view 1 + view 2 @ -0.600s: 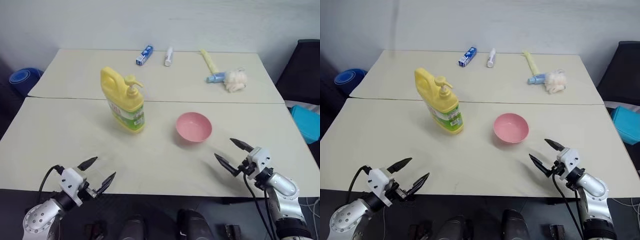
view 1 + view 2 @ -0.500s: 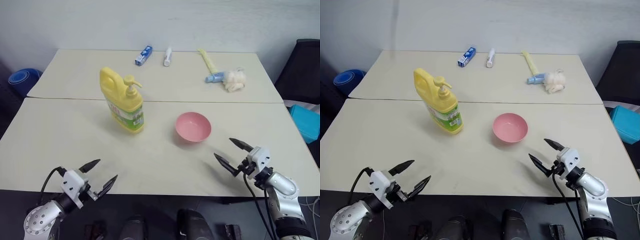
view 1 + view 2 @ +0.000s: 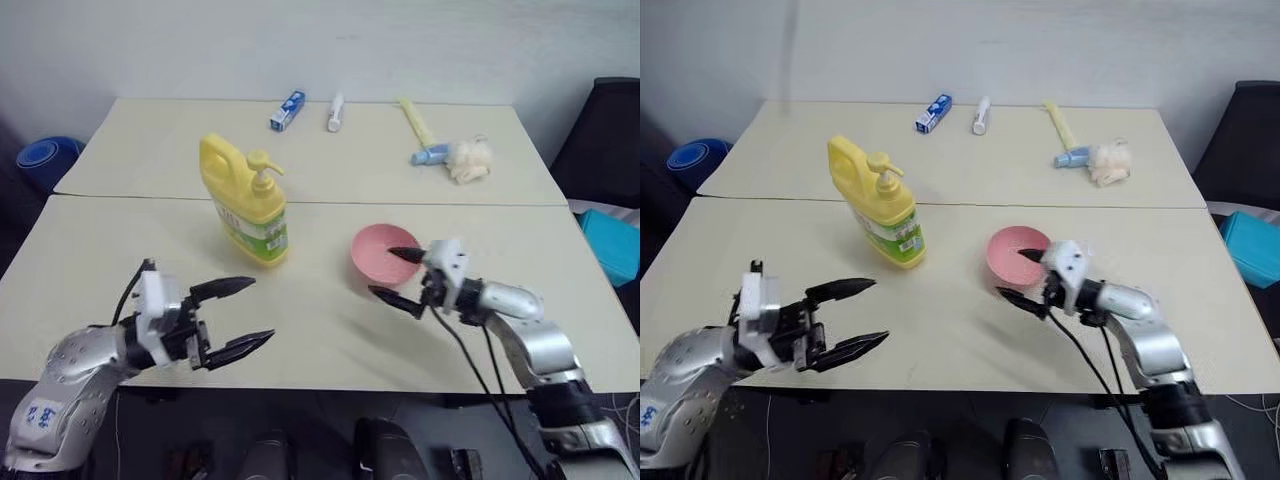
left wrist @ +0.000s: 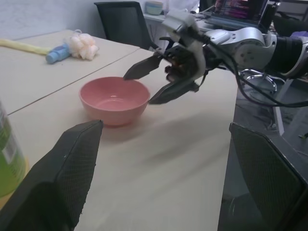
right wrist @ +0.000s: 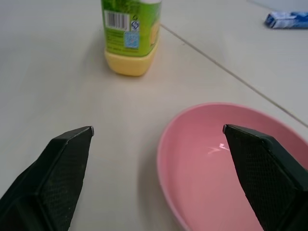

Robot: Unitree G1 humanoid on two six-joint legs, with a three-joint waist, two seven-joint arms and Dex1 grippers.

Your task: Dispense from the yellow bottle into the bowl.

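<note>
Right end effector point(image 3: 400, 277) spread wide and empty, tips at the bowl's near rim: one finger over the rim, the other low by its near side, not gripping. Left end effector point(image 3: 235, 315) likewise wide open, holding nothing, hovering above the tabletop point(image 3: 120, 260) on the near side of the yellow bottle point(image 3: 247, 200), well apart from it. Yellow bottle stands upright just left of the bowl point(image 3: 387, 252), a clear gap between them; its pump spout points toward the bowl but appears to end short of the rim. Bowl upright and looks empty in the right wrist view. Far beyond the bowl lie a small blue packet point(image 3: 288, 110), a white tube point(image 3: 336, 113), a long pale-yellow tube point(image 3: 417, 122) and a white puff point(image 3: 467, 162); none in the working path. Judgement: step in hand is the approach, nothing dispensed yet. To do it well, close the gap first: either slide the bowl leftward until its rim sits under the spout, or bring the bottle to it. Steady the bottle body or handle with the left end effector, then press the pump head straight down with the other, so the jug does not tip toward the bowl. Risk: a push on the rim may flip the light bowl.
</note>
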